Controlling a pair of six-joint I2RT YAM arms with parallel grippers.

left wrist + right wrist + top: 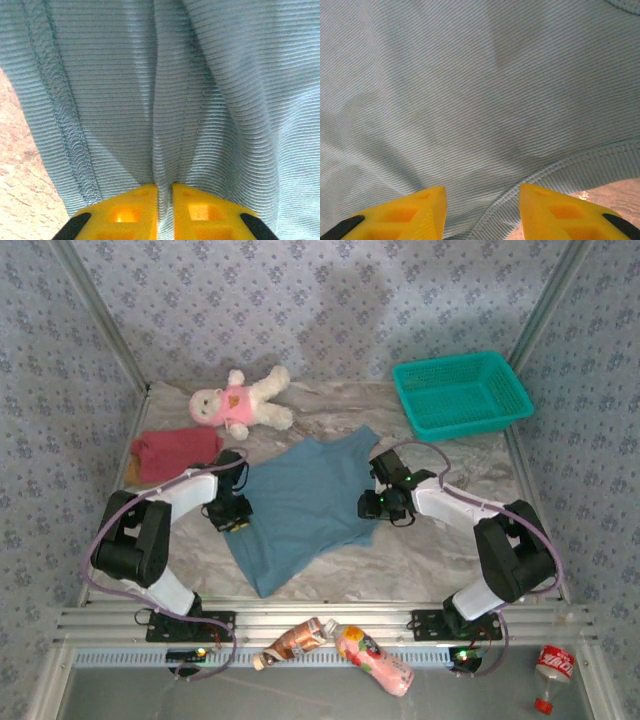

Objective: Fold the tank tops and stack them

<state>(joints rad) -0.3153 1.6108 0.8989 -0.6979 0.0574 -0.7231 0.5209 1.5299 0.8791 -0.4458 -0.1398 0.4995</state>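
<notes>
1. Top view: the dusty blue tank top (305, 502) lies spread flat at the centre of the table (470, 465). Its straps point to the upper right of the frame and its hem to the lower left.
2. The left gripper (232, 516) sits at the left edge of the blue top, about mid-length.
3. Left wrist view: the left gripper (164, 188) is clamped on the cloth. The yellow fingers (125, 216) are nearly together, with a raised fold of the ribbed blue fabric (200, 90) pinched between them. A stitched seam runs down the left of the frame, and bare table (20, 190) shows at the lower left.
4. The right gripper (372, 502) is at the right edge of the blue top, below the straps.
5. Right wrist view: the right gripper (482, 200) has its fingers (410, 215) well apart. The hemmed edge of the blue top (470, 100) curves through the gap between them. I cannot tell whether the tips touch the cloth.
6. The dark red tank top (176, 453) lies folded at the left of the frame, above the left arm. A sliver of tan-brown cloth (132, 471) shows at its left edge.
7. The plush doll (240, 400) lies above centre-left, and the teal basket (460, 392) stands at the upper right, apart from the tops.
</notes>
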